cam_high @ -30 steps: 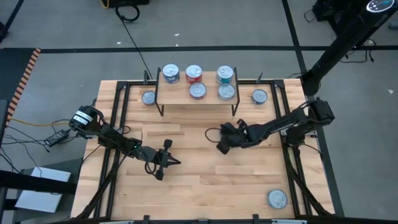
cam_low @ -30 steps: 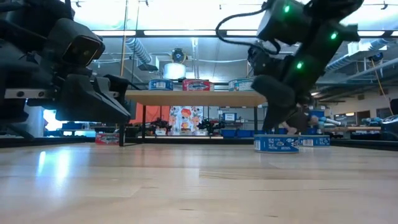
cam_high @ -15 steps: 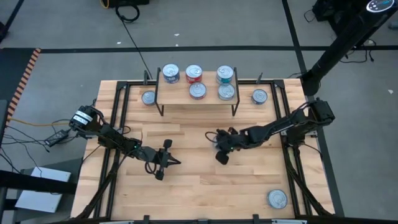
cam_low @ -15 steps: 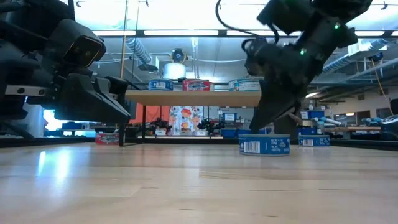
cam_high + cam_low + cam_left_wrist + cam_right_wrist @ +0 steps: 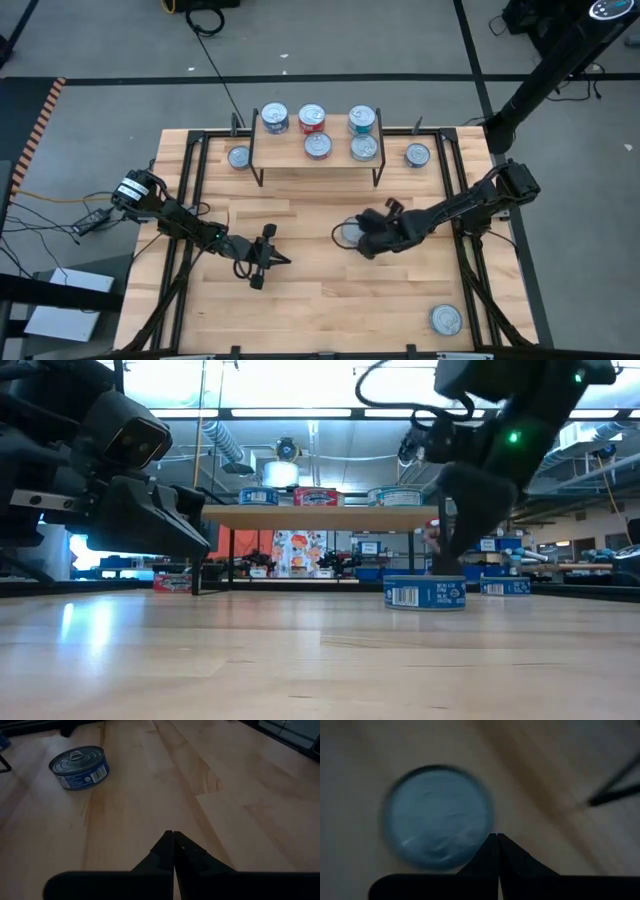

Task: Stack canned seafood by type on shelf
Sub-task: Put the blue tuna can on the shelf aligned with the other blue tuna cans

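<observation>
Eight tins on the shelf [image 5: 318,160], four on the table [image 5: 300,300], both arms' jaws pressed together, empty.

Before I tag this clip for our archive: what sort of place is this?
Probably a robotics lab or workshop: exposed ceiling ducts and strip lighting overhead, cluttered workbenches behind, and cables taped across a grey floor around the slatted table.

In the right wrist view the blue tin [image 5: 437,817] is blurred, its label unreadable. In the high view it [image 5: 349,232] is partly covered by the right gripper [image 5: 366,238].
</observation>
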Tool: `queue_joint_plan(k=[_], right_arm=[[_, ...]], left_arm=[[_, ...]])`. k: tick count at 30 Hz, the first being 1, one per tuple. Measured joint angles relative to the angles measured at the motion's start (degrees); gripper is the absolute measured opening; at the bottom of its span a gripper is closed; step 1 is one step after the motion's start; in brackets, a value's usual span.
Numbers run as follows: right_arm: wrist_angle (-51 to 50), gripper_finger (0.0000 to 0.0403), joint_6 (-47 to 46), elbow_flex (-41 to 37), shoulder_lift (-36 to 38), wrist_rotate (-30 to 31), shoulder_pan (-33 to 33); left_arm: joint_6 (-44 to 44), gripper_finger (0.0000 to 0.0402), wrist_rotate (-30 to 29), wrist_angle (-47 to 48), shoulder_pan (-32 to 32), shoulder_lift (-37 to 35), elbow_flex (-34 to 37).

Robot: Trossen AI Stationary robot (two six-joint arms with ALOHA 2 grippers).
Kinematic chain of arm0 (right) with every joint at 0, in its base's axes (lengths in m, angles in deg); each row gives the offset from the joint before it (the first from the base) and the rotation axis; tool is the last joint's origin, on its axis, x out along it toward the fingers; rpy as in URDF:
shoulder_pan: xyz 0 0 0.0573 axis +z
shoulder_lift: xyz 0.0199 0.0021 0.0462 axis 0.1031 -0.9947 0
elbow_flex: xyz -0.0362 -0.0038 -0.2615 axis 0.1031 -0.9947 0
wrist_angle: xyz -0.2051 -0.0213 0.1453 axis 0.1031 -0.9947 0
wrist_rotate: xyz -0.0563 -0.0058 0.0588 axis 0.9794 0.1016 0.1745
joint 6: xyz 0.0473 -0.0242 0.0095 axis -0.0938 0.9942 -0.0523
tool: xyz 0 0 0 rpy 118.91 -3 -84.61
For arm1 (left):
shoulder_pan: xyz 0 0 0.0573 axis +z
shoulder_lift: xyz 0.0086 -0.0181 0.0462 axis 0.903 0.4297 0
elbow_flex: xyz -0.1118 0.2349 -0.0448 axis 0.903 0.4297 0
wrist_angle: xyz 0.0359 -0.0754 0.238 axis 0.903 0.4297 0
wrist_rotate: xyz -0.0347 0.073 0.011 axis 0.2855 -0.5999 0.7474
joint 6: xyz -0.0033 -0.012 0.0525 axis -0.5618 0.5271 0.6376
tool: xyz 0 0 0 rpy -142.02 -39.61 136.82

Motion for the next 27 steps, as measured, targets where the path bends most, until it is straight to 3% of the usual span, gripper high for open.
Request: queue_joint_plan(k=[2,5,11,20,27], right_arm=[[-0.5,0.0004,-3.4,-1.2,0.0,3.0,-0.4],[2.6,0.0004,-5.3,-4.0,0.0,0.5,-1.5],[24.0,0.0004,-2.6,-11.0,0.0,-7.5,-2.0],[42.1,0.0004,2.9,-13.4,-0.1,-9.3,-0.7],[44.6,0.0004,4.1,-13.3,-0.1,-9.4,-0.6]], left_arm=[[-0.1,0.0008,0.0,0.0,0.0,0.0,0.0],[-0.4,0.0008,0.0,0.0,0.0,0.0,0.0],[-0.4,0.0008,0.0,0.0,0.0,0.0,0.0],[1.7,0.0008,0.0,1.1,-0.1,0.0,-4.3],[11.6,0.0027,-1.8,20.2,0.1,0.0,-16.8]])
